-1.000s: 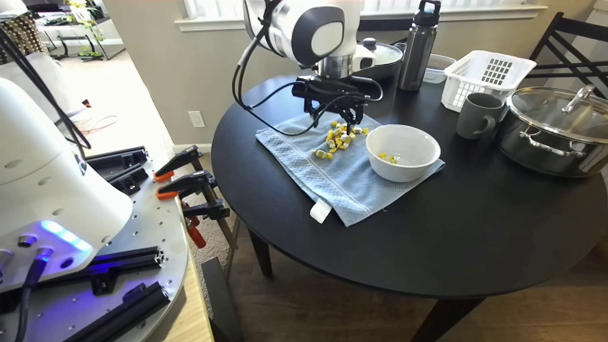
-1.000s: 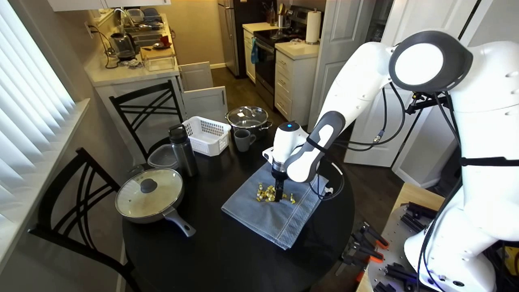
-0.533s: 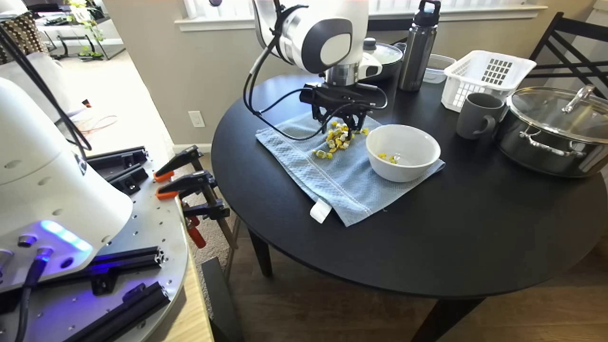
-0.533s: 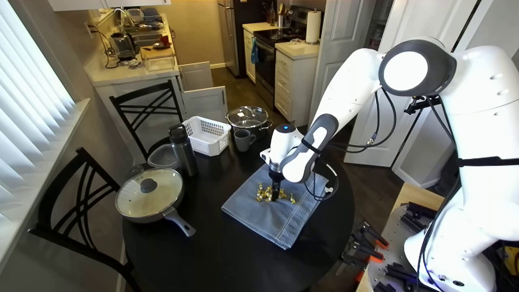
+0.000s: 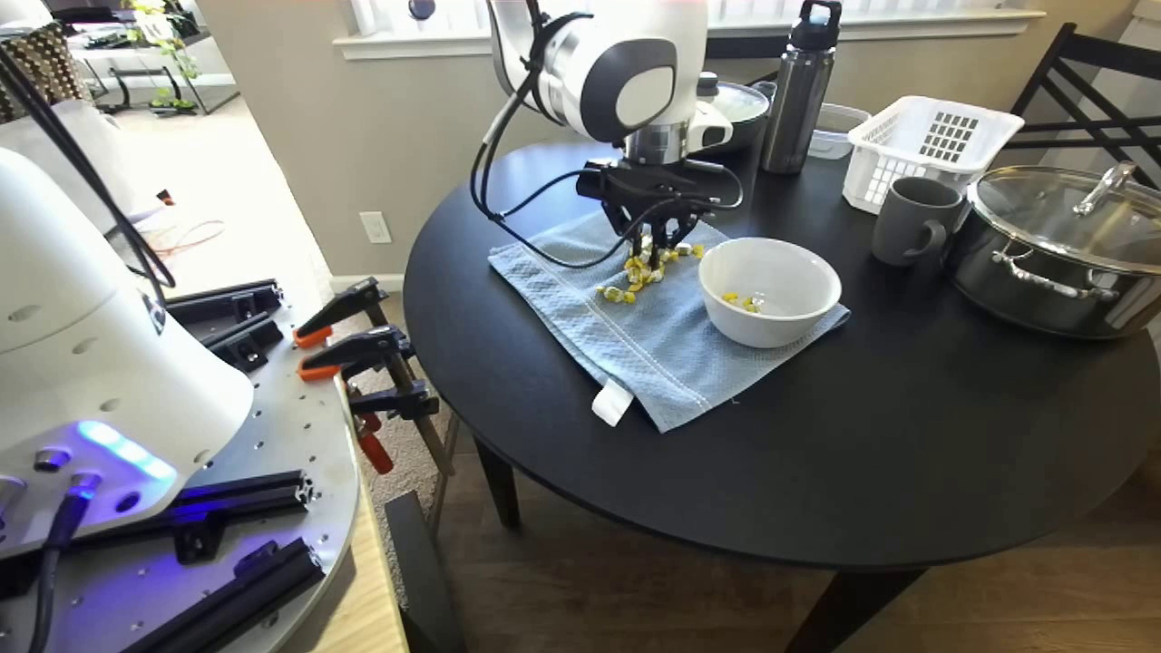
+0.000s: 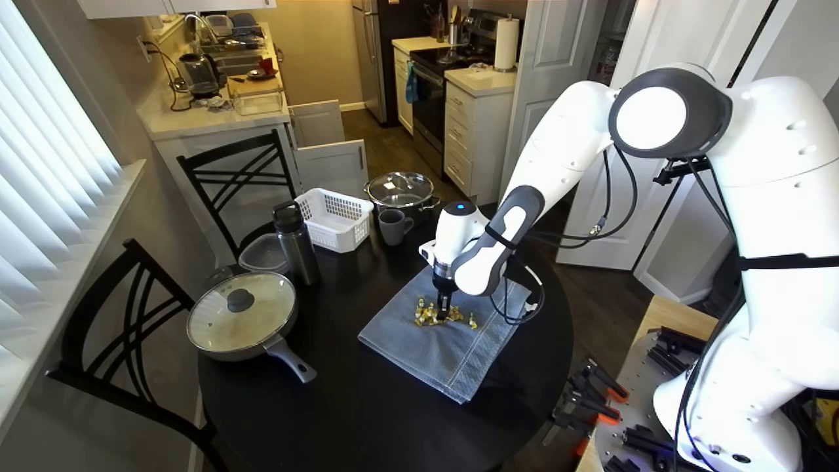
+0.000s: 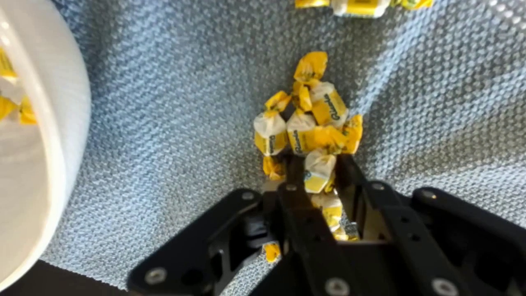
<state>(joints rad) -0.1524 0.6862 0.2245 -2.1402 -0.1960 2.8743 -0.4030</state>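
Observation:
In the wrist view my gripper (image 7: 319, 162) has its black fingers drawn in on both sides of one wrapped candy (image 7: 317, 174), which fills the gap at the fingertips. Several more yellow-and-white candies (image 7: 269, 133) crowd around the tips, and others lie deeper between the fingers. The pile rests on a folded blue towel (image 5: 671, 354); both exterior views show the gripper pointing down into it. A white bowl (image 5: 771, 322) stands on the towel beside the pile, with a few candies (image 5: 742, 302) inside. Its wall (image 7: 70, 94) rises at the wrist view's left edge.
The round black table (image 5: 871, 453) also carries a steel bottle (image 5: 798, 109), a white basket (image 5: 880, 181), a grey mug (image 5: 898, 231) and a lidded pot (image 5: 1034, 286). A lidded pan (image 6: 262, 314) sits near the window side.
The gripper has shifted a little toward the bowl and down over the pile. Its fingers, wide apart a second ago, have come together around a candy. The bowl and towel have stayed put.

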